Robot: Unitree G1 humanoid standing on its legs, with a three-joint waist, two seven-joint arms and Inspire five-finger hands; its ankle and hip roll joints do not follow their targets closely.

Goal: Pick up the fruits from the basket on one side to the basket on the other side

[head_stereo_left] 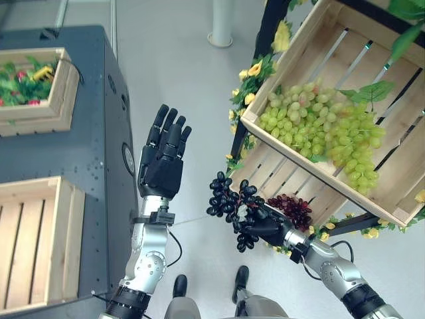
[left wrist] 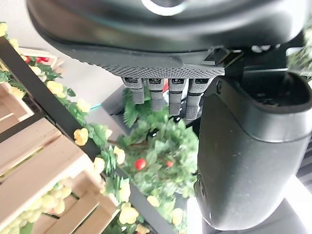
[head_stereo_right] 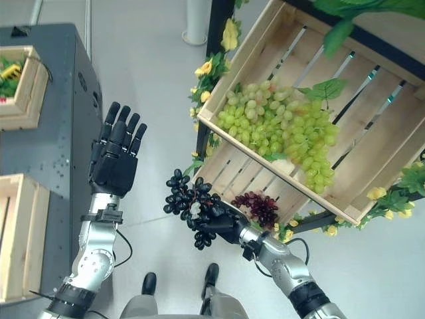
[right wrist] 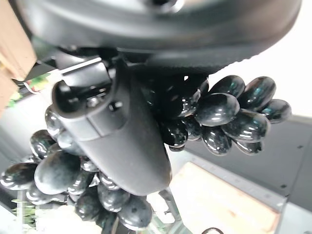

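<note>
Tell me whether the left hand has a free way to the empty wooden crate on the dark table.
Probably yes. The left hand is open and holds nothing, raised beside the dark table; nothing lies between it and the empty wooden crate. The right hand holds the black grapes apart from it.

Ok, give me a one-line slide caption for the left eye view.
Right hand grips a black grape bunch beside the slanted crate of green grapes; left hand raised open.

Empty crate (head_stereo_left: pixel 40 242) left on table (head_stereo_left: pixel 99 133) — grape-filled crate (head_stereo_left: pixel 352 46) right, tilted.
</note>
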